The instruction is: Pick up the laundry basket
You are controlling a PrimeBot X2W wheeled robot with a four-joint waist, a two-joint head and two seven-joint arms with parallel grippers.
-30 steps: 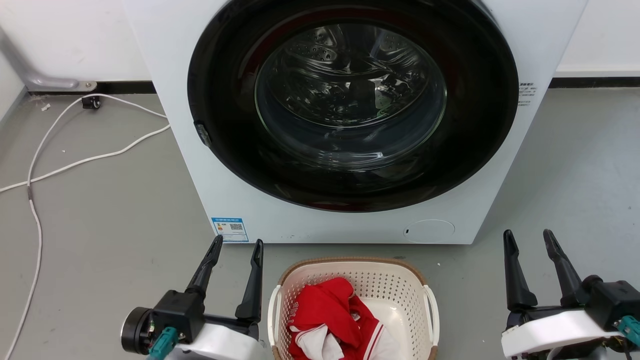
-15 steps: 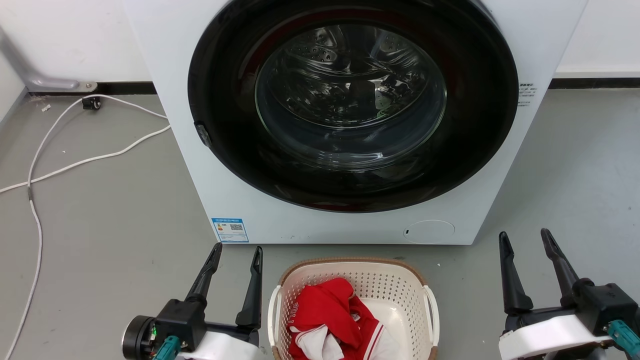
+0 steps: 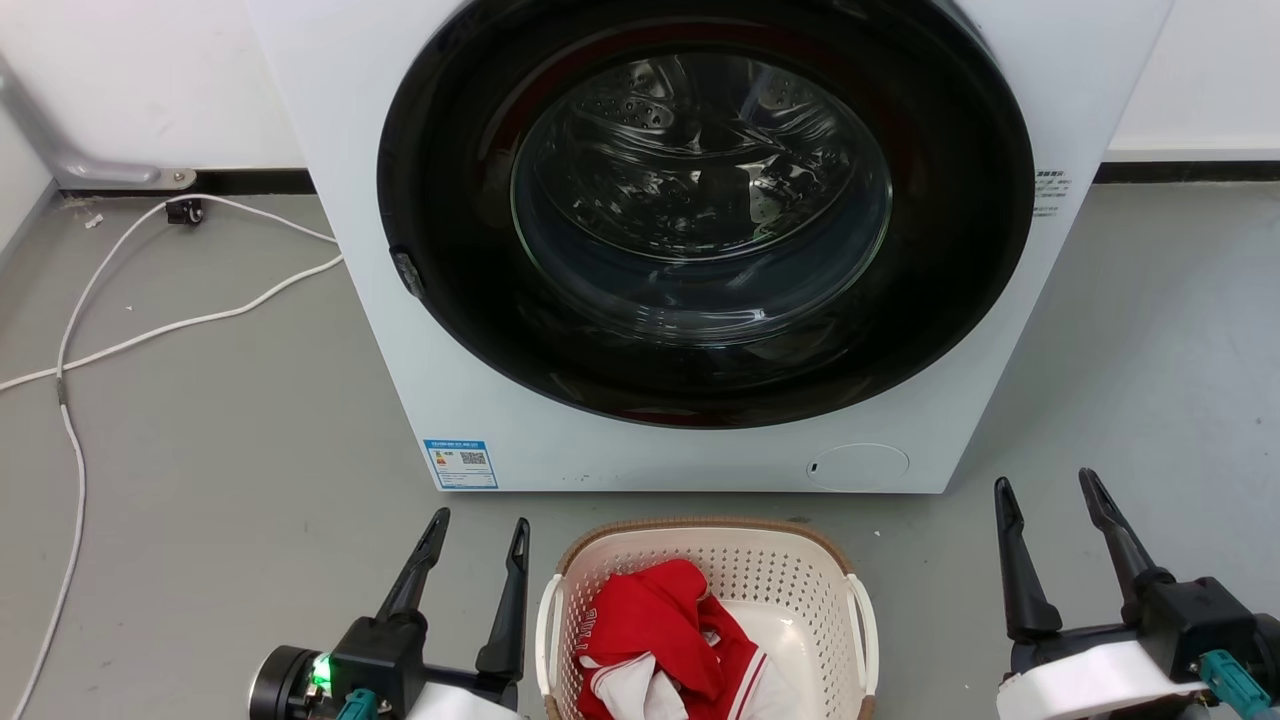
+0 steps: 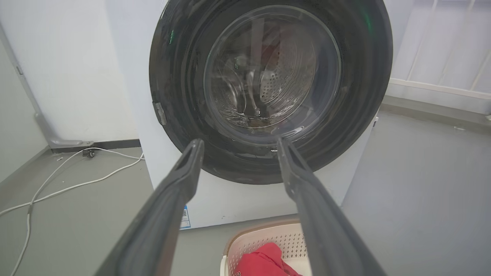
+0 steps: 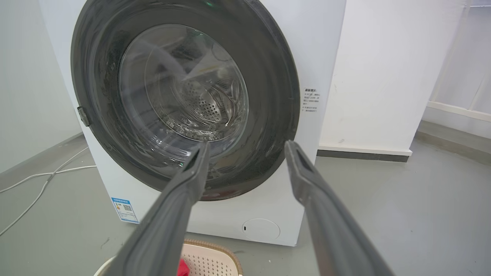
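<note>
Seemed like the approach step: left gripper [image 3: 480, 522] sat open at 9 o'clock of the laundry basket [image 3: 700, 524], right gripper [image 3: 1043, 482] open at 3. Next they'd need its side handles [image 3: 872, 630].

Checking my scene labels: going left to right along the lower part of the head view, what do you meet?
white cable → left gripper → laundry basket → right gripper
</note>
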